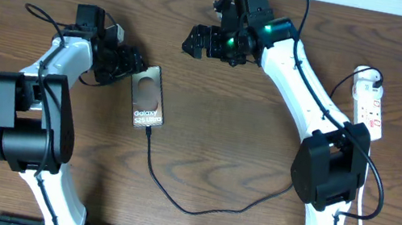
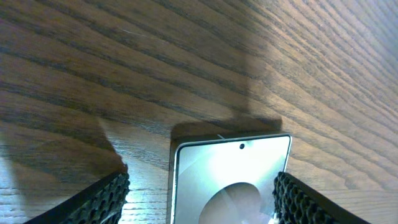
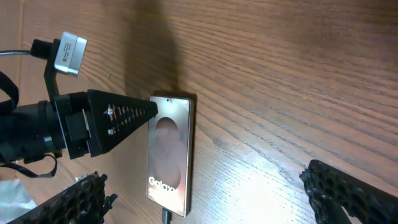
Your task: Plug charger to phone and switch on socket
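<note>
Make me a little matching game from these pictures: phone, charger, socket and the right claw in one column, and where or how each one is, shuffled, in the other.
Things:
1. phone
2. charger
3. socket
4. right claw

Descriptions:
A. white, by the right edge of the table
B. open, holding nothing
C. lying flat, lettering facing up
D. thin and black, curving across the wood to one short edge of the phone

Pairs: 1-C, 2-D, 3-A, 4-B
</note>
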Motion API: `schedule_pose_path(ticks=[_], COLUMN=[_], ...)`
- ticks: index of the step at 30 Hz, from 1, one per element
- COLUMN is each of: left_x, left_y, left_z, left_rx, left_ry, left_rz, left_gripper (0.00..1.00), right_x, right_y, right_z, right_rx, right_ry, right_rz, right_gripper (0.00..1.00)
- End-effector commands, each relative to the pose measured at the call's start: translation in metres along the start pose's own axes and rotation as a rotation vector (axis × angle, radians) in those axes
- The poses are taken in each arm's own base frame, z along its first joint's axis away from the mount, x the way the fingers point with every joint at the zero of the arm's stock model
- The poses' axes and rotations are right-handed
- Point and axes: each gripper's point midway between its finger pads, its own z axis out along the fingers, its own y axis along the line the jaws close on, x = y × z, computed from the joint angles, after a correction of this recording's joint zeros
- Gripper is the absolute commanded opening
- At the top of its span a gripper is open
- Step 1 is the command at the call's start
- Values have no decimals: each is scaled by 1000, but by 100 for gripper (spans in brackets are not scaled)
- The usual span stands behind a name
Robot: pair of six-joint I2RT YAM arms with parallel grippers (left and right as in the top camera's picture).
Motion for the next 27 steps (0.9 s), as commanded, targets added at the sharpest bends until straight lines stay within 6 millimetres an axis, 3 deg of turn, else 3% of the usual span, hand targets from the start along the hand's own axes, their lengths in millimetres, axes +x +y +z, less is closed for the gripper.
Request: schedule_pose_path(ticks=[1,5,10,14,18,22,27], left_x=[22,13,1,-10,-15,-11,1], left_y=[30,12,-27,-65,-103,-133,-156], left_z=[16,3,-28,-69,-123,-180,-236], left_rx=[-81,-18,124,247,349,417,449], left_ry=[65,32,-31,-117,-229,-347,-472], left_rz=[-44,-24,27,103,201,297,380], left_gripper=[80,87,89,89,89,89,90], right_x=[-4,-4,-5,-5,-4,-11,-32], right_y=[11,11,8,1,-16,-35,-60], right_z=[-5,-5,-6,-7,-15,-42,-111], right_rx=[-14,-14,-4,22,99,242,477], right_ry=[-15,-15,-18,-16,-12,-53,-197], right_rz=[-37,-37,-35,-14,24,68,149], right_gripper=[99,99,99,99,99,99,99])
